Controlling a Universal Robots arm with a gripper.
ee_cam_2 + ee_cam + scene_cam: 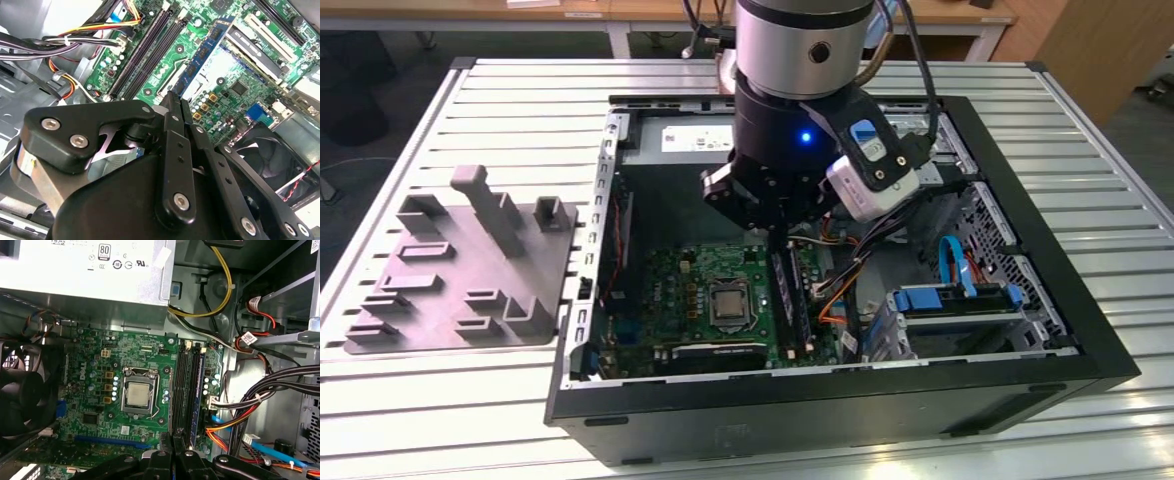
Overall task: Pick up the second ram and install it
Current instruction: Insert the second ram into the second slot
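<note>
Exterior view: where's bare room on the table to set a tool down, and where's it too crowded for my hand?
Bare slats of the table lie at the exterior view's right of the computer case, and behind the grey fixture. Inside the case it is crowded: the gripper, shut on the second ram, hangs over the motherboard beside cables.

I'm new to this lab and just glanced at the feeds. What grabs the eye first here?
The arm's gripper hangs inside the open computer case, clamped on the second ram, a thin blue strip held over the green motherboard. On the exterior view's left, a grey fixture tray sits on the slatted table.
</note>
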